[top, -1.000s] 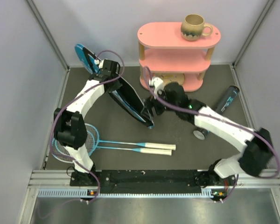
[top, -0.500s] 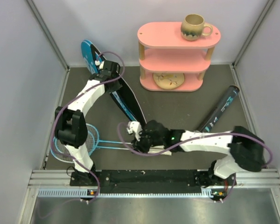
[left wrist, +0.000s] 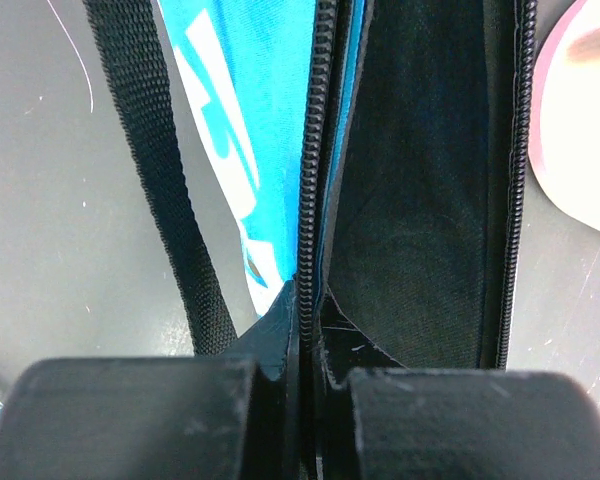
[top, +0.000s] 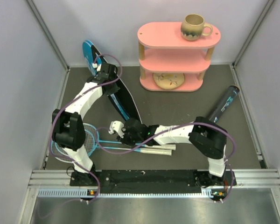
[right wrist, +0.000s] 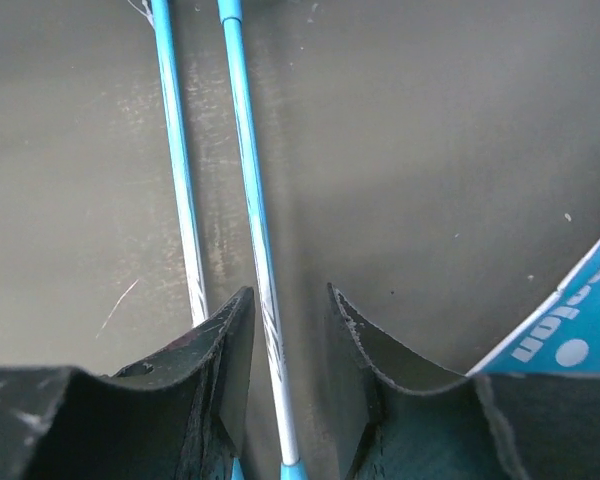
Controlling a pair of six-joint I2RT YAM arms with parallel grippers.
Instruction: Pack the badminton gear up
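Two rackets (top: 161,148) lie side by side on the table (top: 177,112) near its front edge, heads to the left and white handles to the right. My right gripper (right wrist: 288,295) is down over their thin blue stems, its jaws narrow but not closed. One shaft (right wrist: 248,200) runs through the gap with room on both sides. The other shaft (right wrist: 178,200) lies just outside one finger (right wrist: 215,370). I hold nothing there.

My left gripper (left wrist: 302,375) is pressed tight on the cover (left wrist: 250,150), pinching it at the zip (left wrist: 315,150), whose teeth run straight up from between my pads. Blue cloth with white lettering falls to one side of the zip and black lining to the other, and a black strap (left wrist: 150,150) hangs beside the blue. From above, the cover slants across the left of the table. Its narrow end is up by the far-left corner and its wide end points toward the middle, close to my right wrist.

The tube (top: 222,106) lies at the right, well apart from both grippers, its near end hidden behind my right arm. At the back stands a pink shelf (top: 177,60) with a mug (top: 194,26) on top.
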